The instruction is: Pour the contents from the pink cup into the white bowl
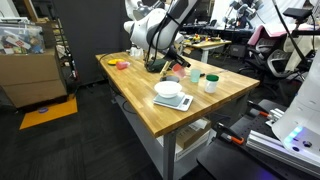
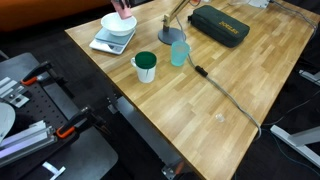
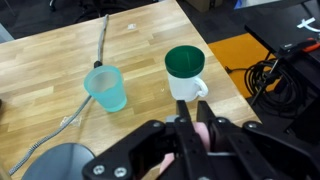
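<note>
My gripper [image 3: 188, 128] is shut on the pink cup [image 3: 204, 136], which shows as pale pink between the fingers in the wrist view. In an exterior view the gripper [image 2: 124, 6] holds the cup at the top edge, just above the white bowl [image 2: 118, 24]. The bowl stands on a small grey scale [image 2: 110, 42]. In an exterior view the bowl [image 1: 168, 89] sits near the table's front, with the gripper [image 1: 168, 66] above and behind it. The cup's contents are hidden. The bowl is out of the wrist view.
A white mug with a green inside [image 2: 146, 66] [image 3: 185, 72] and a translucent teal cup [image 2: 179, 52] [image 3: 106, 90] stand near the bowl. A dark case [image 2: 222, 25] lies further along. A cable [image 2: 225, 95] crosses the table. A small orange-pink item [image 1: 122, 64] lies at the back.
</note>
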Tool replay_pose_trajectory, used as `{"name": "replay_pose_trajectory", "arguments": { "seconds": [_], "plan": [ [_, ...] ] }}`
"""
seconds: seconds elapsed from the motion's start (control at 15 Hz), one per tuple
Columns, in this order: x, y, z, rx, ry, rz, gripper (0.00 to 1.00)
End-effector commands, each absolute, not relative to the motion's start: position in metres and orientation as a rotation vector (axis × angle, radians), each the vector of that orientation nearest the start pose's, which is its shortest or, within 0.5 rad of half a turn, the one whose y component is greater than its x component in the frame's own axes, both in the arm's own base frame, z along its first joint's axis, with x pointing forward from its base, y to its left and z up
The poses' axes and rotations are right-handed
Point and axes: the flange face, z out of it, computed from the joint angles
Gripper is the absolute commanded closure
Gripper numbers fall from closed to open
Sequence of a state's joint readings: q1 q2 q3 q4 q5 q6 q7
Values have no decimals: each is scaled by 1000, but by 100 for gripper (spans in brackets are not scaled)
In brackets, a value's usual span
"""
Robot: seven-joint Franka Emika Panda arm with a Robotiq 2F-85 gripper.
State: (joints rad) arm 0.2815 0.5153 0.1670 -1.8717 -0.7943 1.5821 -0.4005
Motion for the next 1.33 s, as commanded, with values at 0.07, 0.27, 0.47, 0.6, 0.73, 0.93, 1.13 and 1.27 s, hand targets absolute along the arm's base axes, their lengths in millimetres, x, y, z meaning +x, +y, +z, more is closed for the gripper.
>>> {"name": "replay_pose_trajectory", "arguments": {
  "seconds": [0.07,0.27,0.47,0.6,0.73,0.93,1.13,1.27],
  "plan": [
    [546,178,216,1670,1335,-1077,96],
    [547,186,205,1530,1307,-1161,96],
    [547,202,195,1425,1291,-1194,96],
    [548,210,190,1353,1279,-1210,96],
    [549,215,185,1288,1266,-1231,96],
    [551,215,181,1208,1243,-1257,96],
    [555,214,180,1161,1228,-1269,96],
    [557,213,179,1146,1223,-1274,96]
  ]
}}
